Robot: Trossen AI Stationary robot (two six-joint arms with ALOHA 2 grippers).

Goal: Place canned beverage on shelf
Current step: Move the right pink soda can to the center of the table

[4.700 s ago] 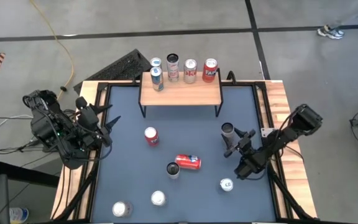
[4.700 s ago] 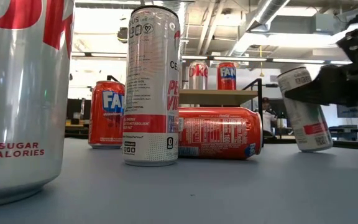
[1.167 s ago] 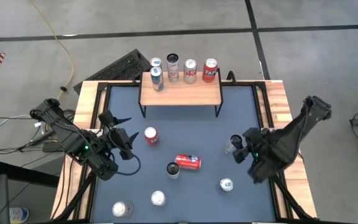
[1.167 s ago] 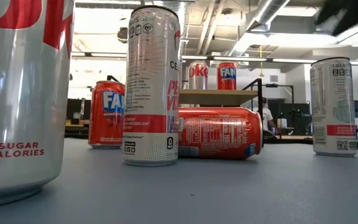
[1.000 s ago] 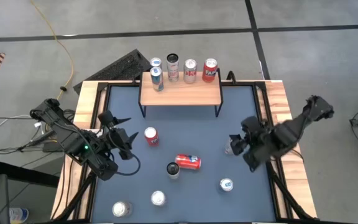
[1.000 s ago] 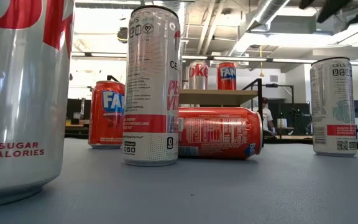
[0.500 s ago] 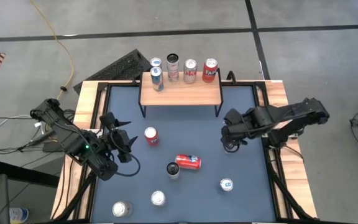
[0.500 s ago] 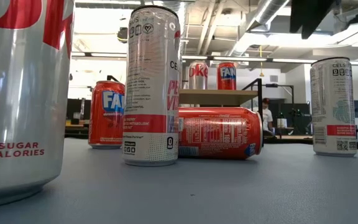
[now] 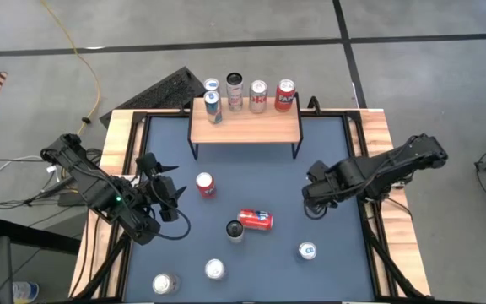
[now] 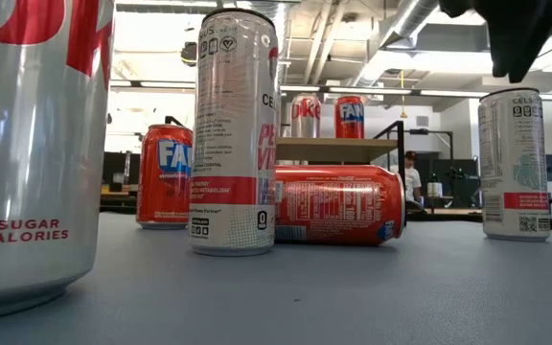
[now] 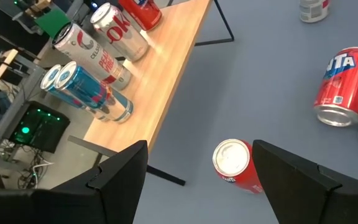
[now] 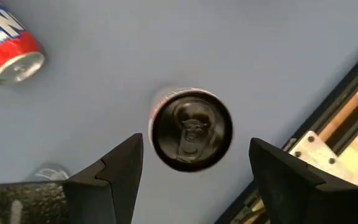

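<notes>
While the right pincer [image 12: 191, 168] hangs spread directly over the upright can [image 12: 191, 129], an off-centre descent could clip its rim, toppling it across the table [image 9: 260, 177].

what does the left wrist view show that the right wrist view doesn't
Only the left wrist view shows the shelf with its cans, an upright red can on the mat ahead of the open left claw, and a pale can far off.

Only the right wrist view shows a black-topped can seen from straight above, under the open right claw, and the table's wooden edge.

Both show the blue mat and the tipped red can.
</notes>
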